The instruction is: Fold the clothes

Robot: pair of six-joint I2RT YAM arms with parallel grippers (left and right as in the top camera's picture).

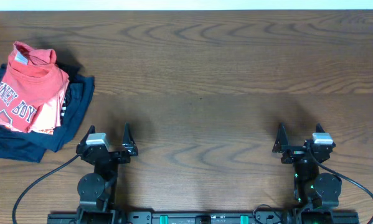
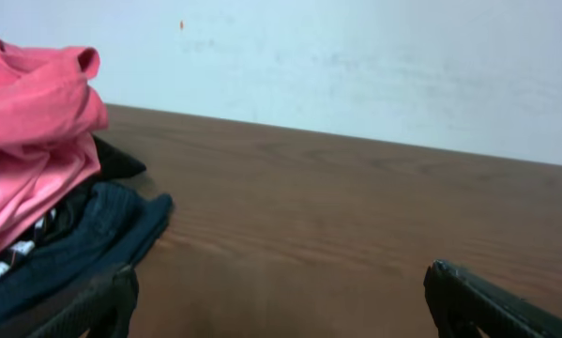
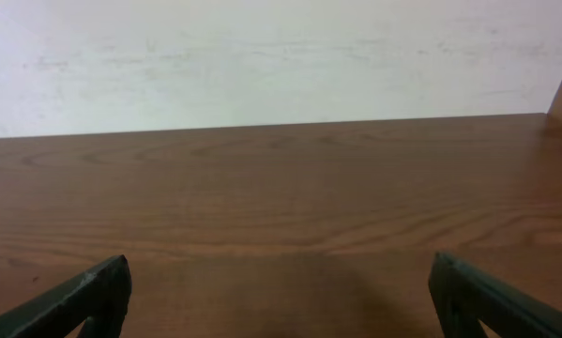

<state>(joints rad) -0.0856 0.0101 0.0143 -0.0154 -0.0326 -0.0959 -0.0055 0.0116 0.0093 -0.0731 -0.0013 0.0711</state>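
Observation:
The clothes, a coral-red t-shirt (image 1: 21, 87) with white chest lettering and a star, lie crumpled on top of a pile at the table's left. In the left wrist view the t-shirt (image 2: 27, 103) fills the upper left. My left gripper (image 1: 108, 134) stands open near the front edge, to the right of the pile and apart from it; in its own view the left gripper (image 2: 281, 282) holds nothing. My right gripper (image 1: 299, 130) is open at the front right, far from the shirt, and in its own view the right gripper (image 3: 281, 268) shows only bare wood between the fingers.
Under the t-shirt lie a paler salmon-pink garment (image 1: 46, 115) and navy garments (image 1: 71, 106), whose dark cloth (image 2: 102, 230) reaches close to my left finger. The wooden table (image 1: 223, 74) ends at a pale wall at the back.

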